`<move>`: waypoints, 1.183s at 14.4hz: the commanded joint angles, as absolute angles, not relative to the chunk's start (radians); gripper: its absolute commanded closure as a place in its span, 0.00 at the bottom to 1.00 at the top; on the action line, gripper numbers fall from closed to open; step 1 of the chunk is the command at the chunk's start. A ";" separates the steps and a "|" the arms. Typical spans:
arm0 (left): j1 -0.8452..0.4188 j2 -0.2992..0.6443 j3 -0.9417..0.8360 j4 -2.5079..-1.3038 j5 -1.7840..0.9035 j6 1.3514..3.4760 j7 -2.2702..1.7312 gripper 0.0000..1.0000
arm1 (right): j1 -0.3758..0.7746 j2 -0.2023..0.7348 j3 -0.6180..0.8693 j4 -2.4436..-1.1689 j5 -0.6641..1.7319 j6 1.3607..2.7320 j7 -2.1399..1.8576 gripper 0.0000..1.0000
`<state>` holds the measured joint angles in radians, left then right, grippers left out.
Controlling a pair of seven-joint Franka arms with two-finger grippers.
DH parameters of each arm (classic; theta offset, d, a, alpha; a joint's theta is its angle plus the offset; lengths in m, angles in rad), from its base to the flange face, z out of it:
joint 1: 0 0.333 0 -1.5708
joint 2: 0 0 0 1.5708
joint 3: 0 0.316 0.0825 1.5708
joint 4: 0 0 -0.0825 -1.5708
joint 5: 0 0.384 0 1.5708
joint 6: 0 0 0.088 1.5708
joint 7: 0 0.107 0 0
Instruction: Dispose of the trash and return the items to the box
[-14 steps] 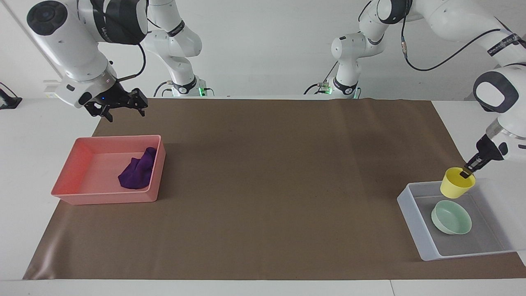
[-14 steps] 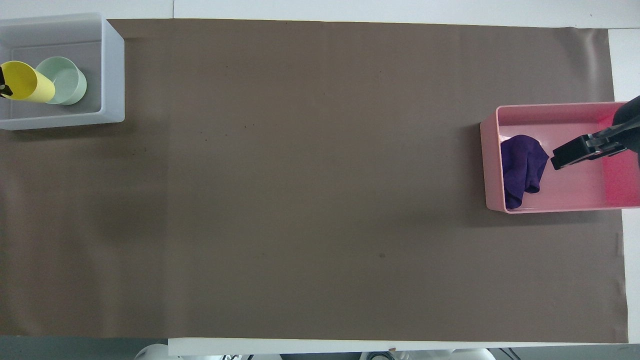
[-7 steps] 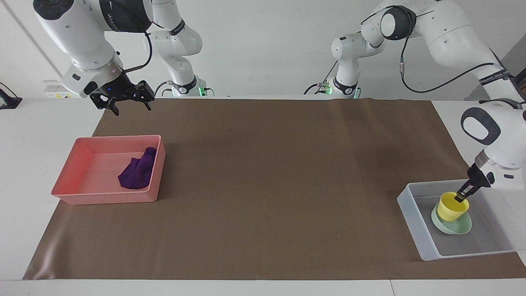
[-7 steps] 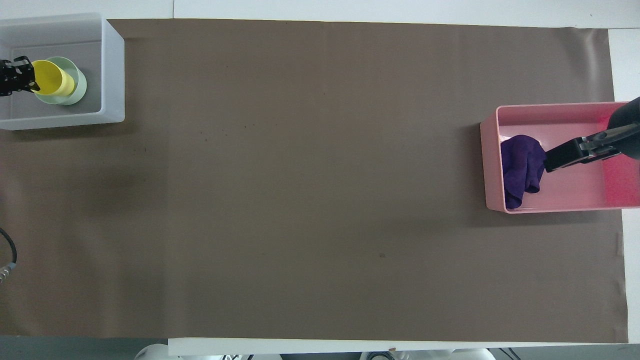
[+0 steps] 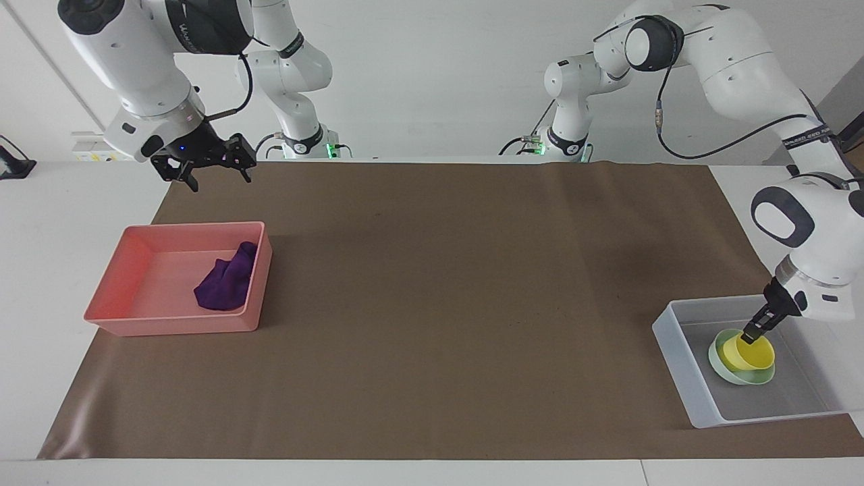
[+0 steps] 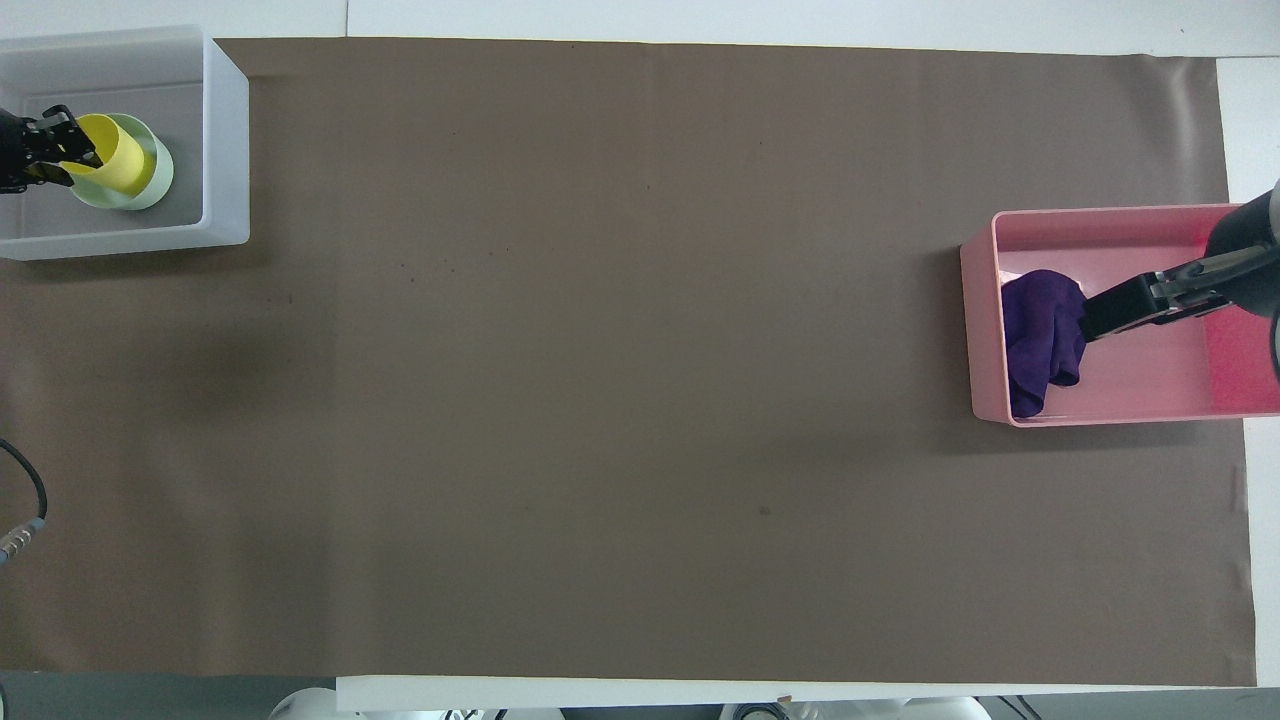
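Your left gripper (image 5: 750,334) sits at the rim of the yellow plastic cup (image 5: 748,354); its fingers are opening to let go. Cup's nested in the shallow mint-green bowl (image 5: 732,371) inside the translucent box (image 5: 682,358). Right gripper (image 5: 210,162) hangs open, waiting; bunched purple rag (image 5: 226,280) lies in the pink tray (image 5: 135,317) below it.

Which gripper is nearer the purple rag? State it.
Right. The right gripper hangs above the pink tray holding the purple rag; the left gripper is at the yellow cup.

Yellow cup (image 5: 747,353) nested in green bowl (image 5: 722,368) inside box (image 5: 678,358) — purple rag (image 5: 226,282) bunched
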<state>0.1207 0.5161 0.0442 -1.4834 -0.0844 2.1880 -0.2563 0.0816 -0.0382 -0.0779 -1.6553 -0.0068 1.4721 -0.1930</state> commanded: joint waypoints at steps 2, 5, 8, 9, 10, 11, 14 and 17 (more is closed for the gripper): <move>0.098 0.369 0.049 -1.483 -0.103 2.038 -0.265 0.00 | 0.077 -0.098 -0.084 -1.671 0.011 1.480 -0.184 0.00; 0.071 0.225 0.045 -1.547 -0.100 1.802 -0.246 0.00 | 0.078 -0.120 -0.084 -1.671 0.011 1.479 -0.184 0.00; 0.008 -0.002 0.044 -1.724 -0.059 1.697 -0.105 0.00 | 0.078 -0.120 -0.084 -1.671 0.011 1.479 -0.184 0.00; -0.009 -0.058 0.038 -1.759 -0.020 1.666 -0.028 0.00 | 0.078 -0.120 -0.084 -1.672 0.011 1.479 -0.184 0.00; -0.032 -0.081 0.040 -1.759 -0.008 1.634 0.033 0.00 | 0.078 -0.120 -0.084 -1.672 0.011 1.479 -0.184 0.00; -0.046 -0.083 0.037 -1.737 -0.006 1.615 0.032 0.00 | 0.078 -0.120 -0.084 -1.671 0.011 1.479 -0.184 0.00; -0.104 0.007 0.038 -1.521 0.031 1.487 0.037 0.00 | 0.078 -0.120 -0.084 -1.672 0.011 1.479 -0.184 0.00; -0.107 0.031 0.037 -1.470 0.015 1.434 0.028 0.00 | 0.078 -0.120 -0.084 -1.672 0.011 1.479 -0.184 0.00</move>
